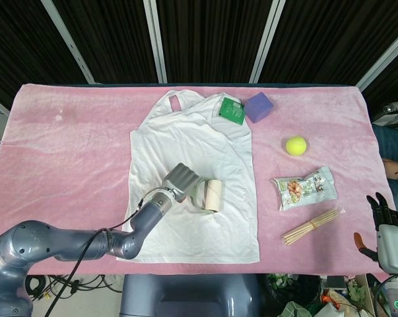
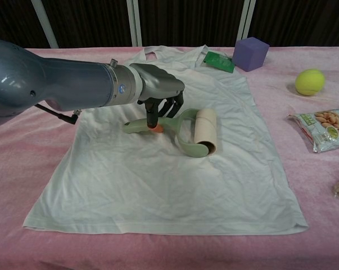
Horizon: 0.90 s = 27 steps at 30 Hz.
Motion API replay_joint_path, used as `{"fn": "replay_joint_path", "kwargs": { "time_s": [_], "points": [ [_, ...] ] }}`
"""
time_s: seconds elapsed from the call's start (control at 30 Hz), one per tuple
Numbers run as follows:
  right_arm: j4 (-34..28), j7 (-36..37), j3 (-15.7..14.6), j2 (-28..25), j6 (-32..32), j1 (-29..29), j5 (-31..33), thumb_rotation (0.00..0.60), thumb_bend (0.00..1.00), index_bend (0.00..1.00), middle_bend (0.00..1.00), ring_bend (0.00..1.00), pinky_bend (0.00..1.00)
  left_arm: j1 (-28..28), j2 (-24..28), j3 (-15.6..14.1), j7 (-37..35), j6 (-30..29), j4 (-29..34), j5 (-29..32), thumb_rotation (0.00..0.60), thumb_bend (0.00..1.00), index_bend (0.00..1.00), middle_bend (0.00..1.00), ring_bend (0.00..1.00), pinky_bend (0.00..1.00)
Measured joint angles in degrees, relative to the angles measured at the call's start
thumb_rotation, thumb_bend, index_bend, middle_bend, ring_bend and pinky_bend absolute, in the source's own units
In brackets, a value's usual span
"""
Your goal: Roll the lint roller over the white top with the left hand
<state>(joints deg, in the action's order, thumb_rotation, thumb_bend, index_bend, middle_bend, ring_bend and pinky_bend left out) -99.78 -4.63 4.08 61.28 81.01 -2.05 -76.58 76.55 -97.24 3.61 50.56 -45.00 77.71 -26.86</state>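
Note:
The white top lies flat on the pink table cover, neck at the far side. My left hand grips the pale green handle of the lint roller. Its cream roll rests on the top's middle, toward the right side of the cloth. My right hand shows only in the head view, at the lower right corner beyond the table edge, fingers spread and holding nothing.
A green packet overlaps the top's right shoulder beside a purple cube. To the right lie a tennis ball, a snack bag and a bundle of wooden sticks.

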Motion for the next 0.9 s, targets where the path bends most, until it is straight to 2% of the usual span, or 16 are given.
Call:
{"fn": "replay_joint_path", "kwargs": {
  "time_s": [0.2, 0.5, 0.73, 0.9],
  "points": [
    [-0.08, 0.09, 0.07, 0.02, 0.03, 0.03, 0.15, 0.6, 0.29, 0.02, 0.0, 0.17, 0.15, -0.77, 2.53, -2.05, 0.76, -1.11, 1.64, 1.07, 0.6, 0.47, 0.67, 0.65, 0.52, 0.65],
    [-0.17, -0.35, 0.09, 0.16, 0.01, 0.05, 0.5, 0.6, 0.29, 0.02, 0.0, 0.17, 0.15, -3.53, 10.08, -5.25, -0.34, -2.33, 6.91, -0.25, 0.6, 0.47, 0.67, 0.65, 0.52, 0.65],
    [-0.22, -0.75, 0.17, 0.29, 0.08, 0.06, 0.76, 0.6, 0.29, 0.02, 0.0, 0.17, 0.15, -7.94, 17.9, -8.96, -3.61, -3.49, 10.74, -3.67, 0.6, 0.47, 0.67, 0.65, 0.52, 0.65],
    [-0.31, -1.15, 0.33, 0.44, 0.31, 0.14, 1.15, 0.6, 0.29, 0.03, 0.0, 0.17, 0.15, -12.4, 22.92, -10.81, -9.57, -4.29, 12.2, -9.12, 0.6, 0.47, 0.68, 0.65, 0.52, 0.65]
  ]
}}
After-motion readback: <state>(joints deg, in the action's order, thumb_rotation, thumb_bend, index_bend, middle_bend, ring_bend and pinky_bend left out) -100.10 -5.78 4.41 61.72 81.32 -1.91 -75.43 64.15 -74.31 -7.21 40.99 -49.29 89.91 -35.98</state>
